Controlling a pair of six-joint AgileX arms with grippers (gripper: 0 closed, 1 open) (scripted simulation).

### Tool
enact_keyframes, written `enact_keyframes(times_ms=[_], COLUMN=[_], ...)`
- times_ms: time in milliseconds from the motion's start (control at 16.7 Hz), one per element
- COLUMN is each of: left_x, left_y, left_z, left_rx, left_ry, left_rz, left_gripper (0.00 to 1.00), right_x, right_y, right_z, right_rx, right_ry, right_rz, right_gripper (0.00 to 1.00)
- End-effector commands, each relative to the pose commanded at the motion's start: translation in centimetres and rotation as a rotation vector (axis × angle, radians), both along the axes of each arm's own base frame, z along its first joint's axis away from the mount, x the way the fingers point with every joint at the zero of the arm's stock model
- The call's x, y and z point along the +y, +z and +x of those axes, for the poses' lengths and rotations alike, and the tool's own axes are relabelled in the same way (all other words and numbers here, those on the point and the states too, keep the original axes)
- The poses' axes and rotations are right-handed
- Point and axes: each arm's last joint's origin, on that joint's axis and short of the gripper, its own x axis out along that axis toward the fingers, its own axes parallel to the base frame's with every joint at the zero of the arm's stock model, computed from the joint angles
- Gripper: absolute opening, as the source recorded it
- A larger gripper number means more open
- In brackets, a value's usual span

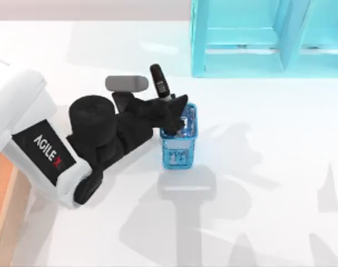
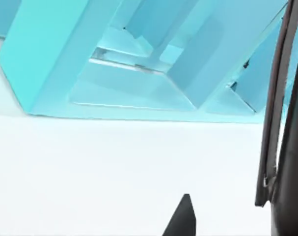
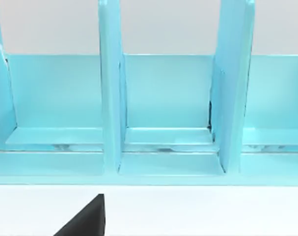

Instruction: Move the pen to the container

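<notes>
The slim black-capped, grey-barrelled pen (image 1: 160, 83) is clenched in the left gripper (image 1: 170, 109) above the small blue mesh cup (image 1: 179, 139), tilted up-left; the orange-brown wooden container (image 1: 0, 189) lies far left.

Our left arm (image 1: 40, 150) has a glossy white shell, a black panel lettered "AGILEX" in white, rounded matte black wrist housings and a grey block.

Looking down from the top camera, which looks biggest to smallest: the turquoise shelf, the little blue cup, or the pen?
1. Turquoise shelf unit, though cut off by the frame.
2. Blue mesh cup.
3. Pen, partly hidden by the left gripper.
</notes>
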Motion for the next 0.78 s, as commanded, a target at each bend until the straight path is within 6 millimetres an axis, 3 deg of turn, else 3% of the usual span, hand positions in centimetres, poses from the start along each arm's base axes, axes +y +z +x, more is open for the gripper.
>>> enact_keyframes(times_ms=[240, 360, 600, 780], left_x=[0.6, 1.9, 6.5, 10.4], left_y=[1.1, 2.5, 7.0, 11.0], left_z=[0.6, 1.3, 2.6, 2.3], left_rx=[-0.028, -0.028, -0.021, -0.015], left_ry=[0.016, 0.023, 0.029, 0.021], left_rz=[-0.009, -0.011, -0.001, 0.008], left_gripper=[0.0, 0.0, 0.0, 0.0], right_x=[0.0, 0.0, 0.0, 0.0], right_y=[0.0, 0.0, 0.0, 0.0], right_z=[0.0, 0.0, 0.0, 0.0], right_rx=[0.0, 0.0, 0.0, 0.0], right_ry=[0.0, 0.0, 0.0, 0.0], right_rz=[0.0, 0.0, 0.0, 0.0], right_gripper=[1.0, 1.0, 1.0, 1.0])
